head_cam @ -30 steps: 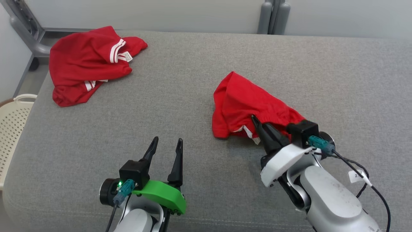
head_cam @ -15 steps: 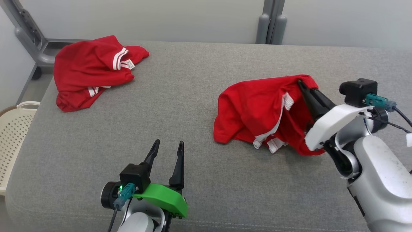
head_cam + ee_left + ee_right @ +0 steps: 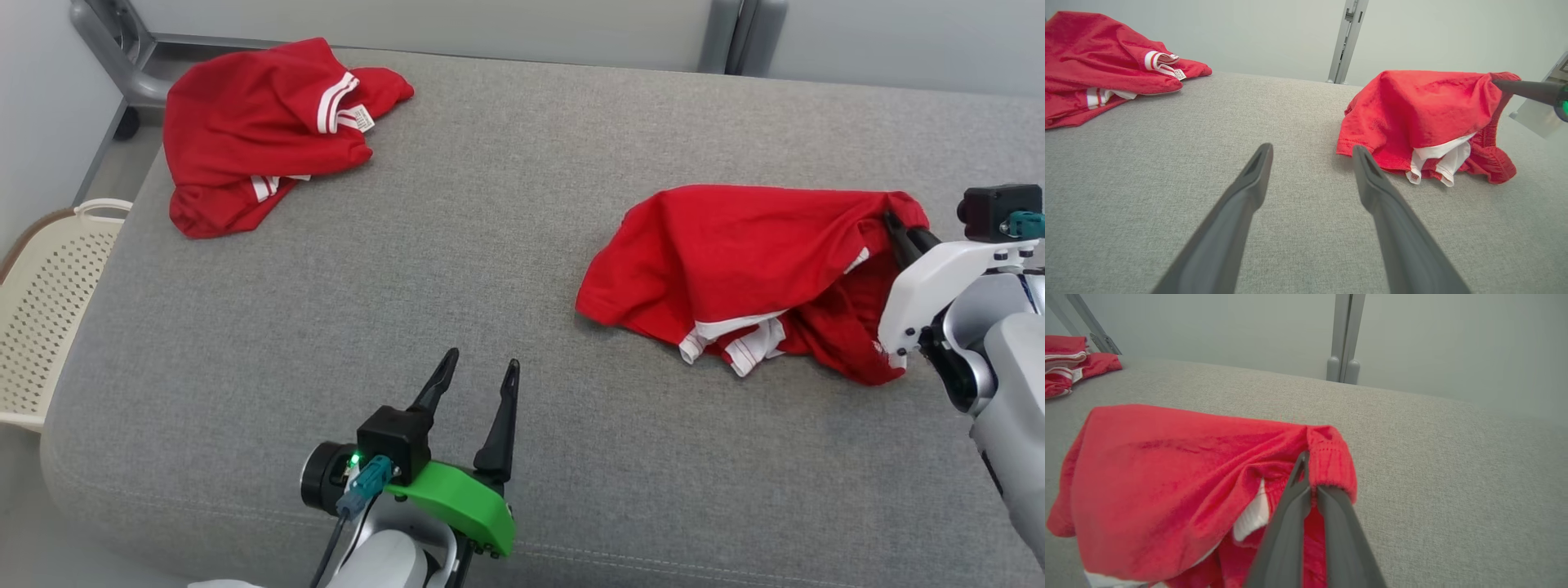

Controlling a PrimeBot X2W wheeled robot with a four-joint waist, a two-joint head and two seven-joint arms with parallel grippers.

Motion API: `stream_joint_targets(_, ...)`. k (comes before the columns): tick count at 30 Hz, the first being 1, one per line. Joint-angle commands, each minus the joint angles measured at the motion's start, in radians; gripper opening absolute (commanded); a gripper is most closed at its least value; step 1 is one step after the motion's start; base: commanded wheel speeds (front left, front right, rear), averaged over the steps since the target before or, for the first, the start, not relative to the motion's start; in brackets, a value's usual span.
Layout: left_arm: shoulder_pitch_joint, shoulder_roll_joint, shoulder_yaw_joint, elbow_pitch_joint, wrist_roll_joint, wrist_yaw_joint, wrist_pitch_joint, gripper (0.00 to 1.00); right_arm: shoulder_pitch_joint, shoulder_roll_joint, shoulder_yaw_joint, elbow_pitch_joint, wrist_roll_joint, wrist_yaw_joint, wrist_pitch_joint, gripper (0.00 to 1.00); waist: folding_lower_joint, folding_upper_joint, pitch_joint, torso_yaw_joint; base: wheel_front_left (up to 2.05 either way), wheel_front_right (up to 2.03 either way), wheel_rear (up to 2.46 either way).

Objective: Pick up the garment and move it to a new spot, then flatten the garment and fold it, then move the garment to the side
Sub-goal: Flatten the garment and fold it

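Right end effector (image 3: 892,220) pinching garment (image 3: 735,245) edge, raised; left end effector (image 3: 482,359) agape, also raised.

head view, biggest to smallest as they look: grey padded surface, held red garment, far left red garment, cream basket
largest first:
grey padded fabric surface
red garment pinched in the right gripper
crumpled red garment, far left
cream perforated basket, cropped by the edge, so unsure

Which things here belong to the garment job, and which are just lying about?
In the job: crumpled red garment with white trim, pinched by the shut right hand; open left hand; grey fabric table.
Lying about: second red white-striped garment, far left; cream perforated plastic basket.
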Motion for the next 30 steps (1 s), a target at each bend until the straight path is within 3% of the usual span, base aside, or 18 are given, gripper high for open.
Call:
stream_joint_targets(1,-0.019,-0.003,-0.009,0.003,0.013,-0.005,0.000,1.00,-0.025,-0.022,0.016,0.044,-0.001,0.000,-0.014,0.00,0.0000,0.0000,0.016,0.012,0.00,0.00,0.00)
stream_joint_targets(15,-0.042,-0.014,-0.062,0.013,0.018,-0.023,0.006,1.00,-0.111,-0.088,0.108,0.260,0.024,0.000,-0.107,0.00,0.0000,0.0000,0.043,-0.013,0.00,0.00,0.00)
stream_joint_targets(16,-0.044,-0.014,-0.067,0.017,0.020,-0.027,0.009,1.00,-0.115,-0.086,0.112,0.270,0.028,0.000,-0.116,0.10,0.0000,0.0000,0.042,-0.022,0.00,0.00,0.00)
stream_joint_targets(17,-0.046,-0.015,-0.072,0.020,0.021,-0.029,0.009,1.00,-0.119,-0.086,0.117,0.282,0.029,0.000,-0.126,0.35,0.0000,0.0000,0.041,-0.032,0.00,0.00,0.00)
stream_joint_targets(18,-0.048,-0.016,-0.077,0.024,0.020,-0.034,0.011,1.00,-0.123,-0.085,0.124,0.291,0.030,0.000,-0.134,0.76,0.0000,0.0000,0.040,-0.043,0.00,0.00,0.00)
stream_joint_targets(19,-0.051,-0.017,-0.083,0.029,0.018,-0.039,0.013,1.00,-0.127,-0.083,0.132,0.299,0.028,0.000,-0.142,1.00,0.0000,0.0000,0.039,-0.054,0.00,0.00,0.00)
stream_joint_targets(25,-0.081,-0.027,-0.103,0.080,-0.021,-0.067,0.026,1.00,-0.145,-0.068,0.198,0.281,0.063,0.000,-0.175,1.00,0.0000,0.0000,0.029,-0.144,0.00,0.00,0.00)
stream_joint_targets(30,-0.129,-0.033,-0.112,0.164,-0.084,-0.090,0.028,1.00,-0.122,-0.094,0.255,0.215,0.107,0.000,-0.206,1.00,0.0000,0.0000,0.020,-0.233,0.00,0.00,0.00)
